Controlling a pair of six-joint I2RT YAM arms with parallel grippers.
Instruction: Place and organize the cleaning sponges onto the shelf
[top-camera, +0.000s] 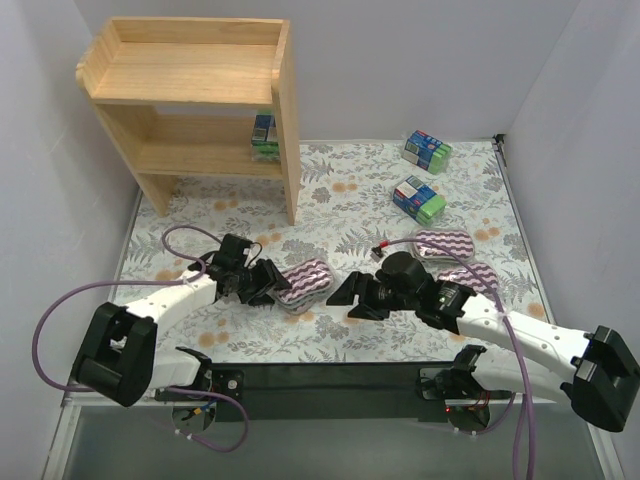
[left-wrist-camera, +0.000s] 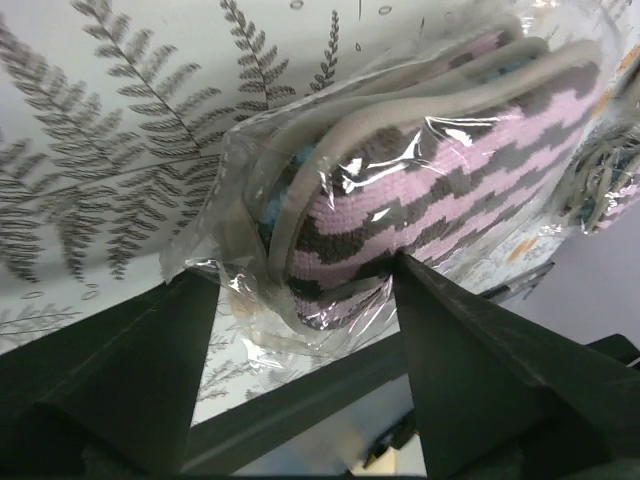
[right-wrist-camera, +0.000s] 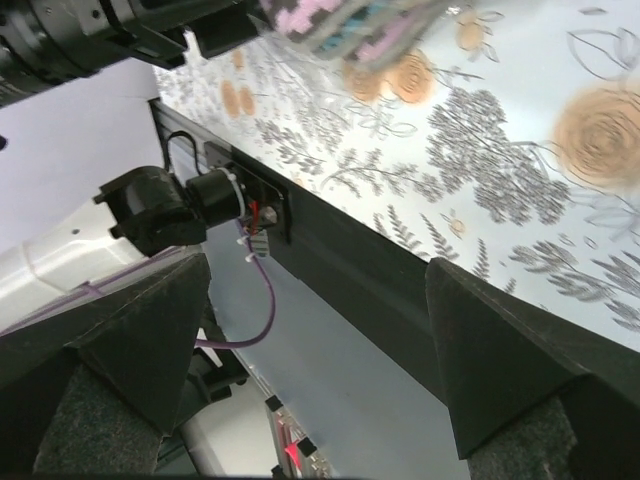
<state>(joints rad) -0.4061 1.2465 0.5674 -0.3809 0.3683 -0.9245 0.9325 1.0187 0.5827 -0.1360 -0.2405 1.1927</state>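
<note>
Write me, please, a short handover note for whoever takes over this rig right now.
Left end effector: open around one end of an oval purple-and-white zigzag pad in clear wrap, near the middle of the floral mat.
Right end effector: open, empty, just right of that pad.
Done: one blocky blue-and-green wrapped pack stands on the lower tier of the light wooden two-tier shelf.
To do: that pad, two more zigzag pads beside the right arm, two more blue-and-green packs at the mat's far right.
</note>
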